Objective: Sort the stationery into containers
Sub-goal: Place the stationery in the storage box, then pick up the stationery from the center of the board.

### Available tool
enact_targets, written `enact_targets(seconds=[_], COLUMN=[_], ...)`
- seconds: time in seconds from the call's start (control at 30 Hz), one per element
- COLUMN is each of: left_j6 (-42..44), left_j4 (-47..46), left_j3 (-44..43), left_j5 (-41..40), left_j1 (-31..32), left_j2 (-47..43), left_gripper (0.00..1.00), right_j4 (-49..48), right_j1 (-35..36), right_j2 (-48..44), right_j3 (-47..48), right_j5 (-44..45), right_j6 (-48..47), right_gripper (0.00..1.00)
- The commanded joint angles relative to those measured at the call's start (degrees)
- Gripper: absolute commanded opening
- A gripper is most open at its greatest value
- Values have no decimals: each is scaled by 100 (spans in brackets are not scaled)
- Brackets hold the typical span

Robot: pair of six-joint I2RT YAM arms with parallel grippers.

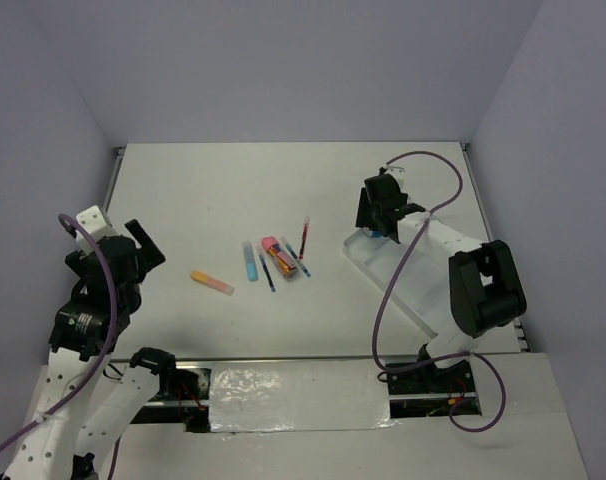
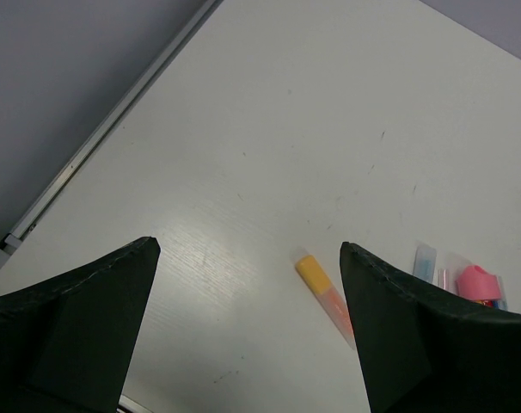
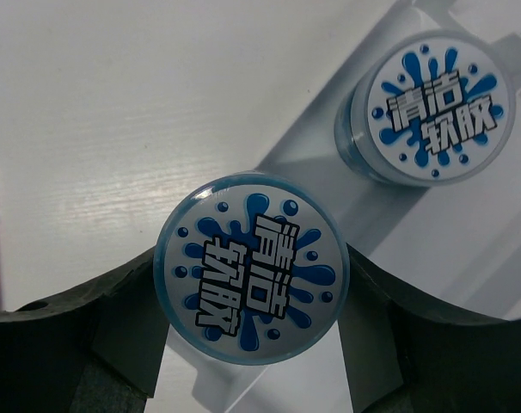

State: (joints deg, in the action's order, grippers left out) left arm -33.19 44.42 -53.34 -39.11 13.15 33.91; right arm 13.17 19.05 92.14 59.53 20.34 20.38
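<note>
Right end effector (image 3: 254, 301) clamped on one round tub (image 3: 254, 268), its lid printed with blue splashes and the Chinese characters 清洁软胶, poised at the edge of the white tray (image 3: 467, 249). Second tub (image 3: 432, 105), same label, standing inside a tray compartment. Two tubs in all. Left end effector (image 2: 248, 249) spread wide, holding nothing, over the tabletop (image 2: 286, 129). Loose there: one yellow-orange stick (image 2: 322, 288), one light-blue stick (image 1: 251, 262), one pink-orange marker (image 1: 275, 248), one red pen (image 1: 304, 236), and seemingly two blue pens (image 1: 267, 271), hard to separate in the cluster.
</note>
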Motion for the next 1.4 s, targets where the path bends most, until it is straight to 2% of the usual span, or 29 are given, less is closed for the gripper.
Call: enact_targets(seconds=[0.0, 0.17, 0.23, 0.27, 0.37, 0.77, 0.8, 0.83, 0.9, 0.93, 0.97, 1.1, 1.23, 1.3, 1.37], left_j6=[128, 137, 155, 155, 155, 181, 181, 190, 181, 181, 181, 190, 190, 190, 181], left_j4=[-338, -338, -347, -355, -364, -364, -364, -364, -364, -364, -373, -364, -373, -373, -364], left_j3=[8, 8, 8, 8, 8, 8, 17, 17, 8, 17, 8, 17, 17, 17, 8], left_j5=[88, 114, 123, 132, 149, 167, 167, 176, 176, 176, 176, 185, 194, 194, 185], left_j1=[-14, -14, -14, -14, -14, -14, -14, -14, -14, -14, -14, -14, -14, -14, -14], left_j2=[45, 54, 54, 54, 54, 28, 37, 45, 28, 28, 28, 19, 28, 37, 54], left_gripper=[99, 99, 99, 99, 99, 99, 99, 99, 99, 99, 99, 99, 99, 99, 99], right_j4=[-350, -367, -376, -368, -297, -236, -210, -209, -166, -166, -157, -78, -95, -174, -366], right_j1=[-76, -121, -121, -121, -121, -121, -129, -129, -121, -121, -121, -112, 326, 958, 1563], right_j2=[-240, -187, -196, -222, -275, -539, -565, -609, -644, -679, -706, -776, -1004, -1014, -743], right_j3=[-213, -327, -380, -389, -363, -547, -556, -565, -583, -591, -618, -513, -293, -74, 207], right_j5=[67, 49, 58, 49, 14, 40, 40, 40, 58, 67, 67, -74, -275, -320, -871], right_j6=[177, 212, 229, 229, 212, 282, 291, 300, 309, 317, 335, 282, 142, -50, -332], right_gripper=[41, 46, 57, 68, 74, 72, 74, 81, 87, 97, 100, 100, 100, 100, 99])
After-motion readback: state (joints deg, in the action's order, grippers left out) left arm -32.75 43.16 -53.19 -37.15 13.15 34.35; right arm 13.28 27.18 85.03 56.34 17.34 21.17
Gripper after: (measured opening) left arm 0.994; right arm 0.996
